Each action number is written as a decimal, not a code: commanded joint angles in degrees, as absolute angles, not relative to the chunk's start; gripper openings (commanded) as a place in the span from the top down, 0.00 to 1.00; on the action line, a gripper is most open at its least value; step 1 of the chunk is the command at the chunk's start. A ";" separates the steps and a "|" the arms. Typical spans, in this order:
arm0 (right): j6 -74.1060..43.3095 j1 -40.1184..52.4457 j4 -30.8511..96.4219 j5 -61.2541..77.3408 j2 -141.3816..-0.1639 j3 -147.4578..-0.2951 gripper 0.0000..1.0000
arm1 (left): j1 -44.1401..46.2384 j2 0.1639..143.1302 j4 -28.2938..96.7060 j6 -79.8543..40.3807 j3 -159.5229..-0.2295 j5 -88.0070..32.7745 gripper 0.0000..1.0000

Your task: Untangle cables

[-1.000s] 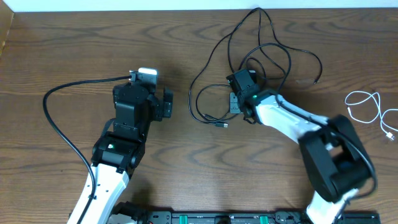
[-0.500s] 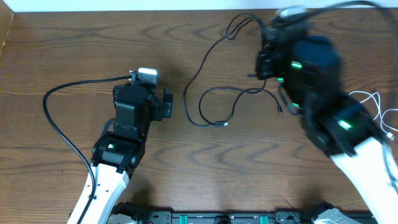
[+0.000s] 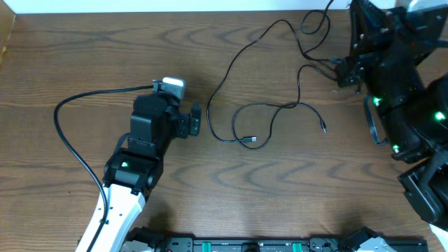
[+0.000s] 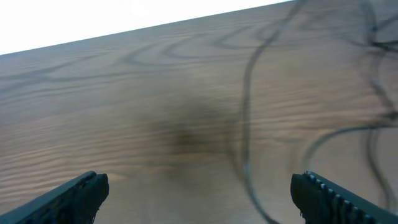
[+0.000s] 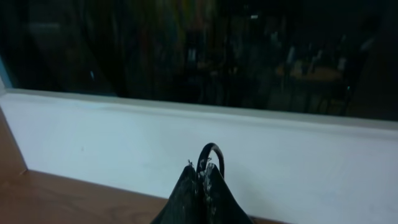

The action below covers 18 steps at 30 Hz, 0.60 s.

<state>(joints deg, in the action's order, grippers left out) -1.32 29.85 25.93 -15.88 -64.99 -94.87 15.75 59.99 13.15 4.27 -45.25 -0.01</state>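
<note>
A long black cable [image 3: 231,70] lies stretched over the wooden table, with a loop [image 3: 253,112] and a plug end [image 3: 323,129] near the middle. My right gripper [image 3: 341,72] is raised high at the top right. In the right wrist view it [image 5: 205,173] is shut on a small arch of the black cable [image 5: 211,149] sticking up above its tips. My left gripper [image 3: 196,120] hovers well above the table, just left of the cable's left bend. In the left wrist view it [image 4: 199,198] is open, and a blurred cable strand [image 4: 244,124] runs between its fingers without touching them.
The table's far edge meets a white wall [image 5: 124,137]. The thick black cable of the left arm [image 3: 70,105] curves across the table at the left. The raised right arm [image 3: 399,84] hides the table's right side.
My right gripper rose and swung to the top right with the black cable, pulling the bunched tangle out into long open strands. The left gripper edged slightly right.
</note>
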 commanded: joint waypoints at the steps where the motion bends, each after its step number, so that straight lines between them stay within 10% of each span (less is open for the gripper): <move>1: 2.15 30.04 25.93 -19.33 -63.94 -97.49 0.99 | 15.55 59.48 13.23 3.77 -45.45 -11.38 0.01; 18: 9.56 30.04 25.50 -21.39 -60.38 -111.37 0.98 | 15.55 60.71 13.26 3.75 -45.45 -14.39 0.01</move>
<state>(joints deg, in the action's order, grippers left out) 6.07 29.85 25.69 -16.21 -60.75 -109.45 15.75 60.01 13.15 4.27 -45.23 -13.50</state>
